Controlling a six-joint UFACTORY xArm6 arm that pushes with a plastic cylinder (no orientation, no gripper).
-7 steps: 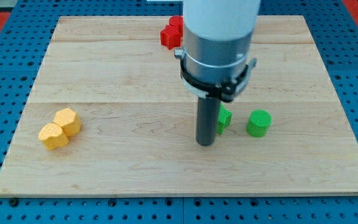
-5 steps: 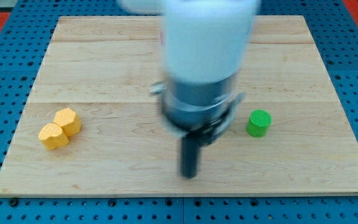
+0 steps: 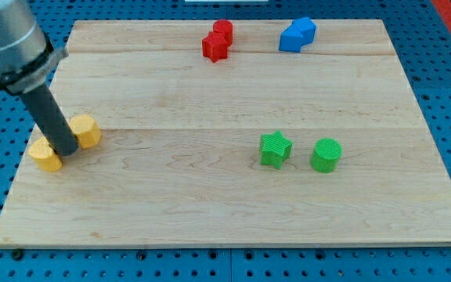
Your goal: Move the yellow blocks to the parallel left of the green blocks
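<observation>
At the view's left, my tip [image 3: 63,151] has swung over from the green blocks and stands between two yellow blocks [image 3: 46,156] [image 3: 87,131], nudging one leftward. Green star [image 3: 275,149] and green cylinder [image 3: 326,154] sit right. No jaws exist.

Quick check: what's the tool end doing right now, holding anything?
No pincer: my tip holds nothing, sitting between the two yellow blocks, touching both.
</observation>
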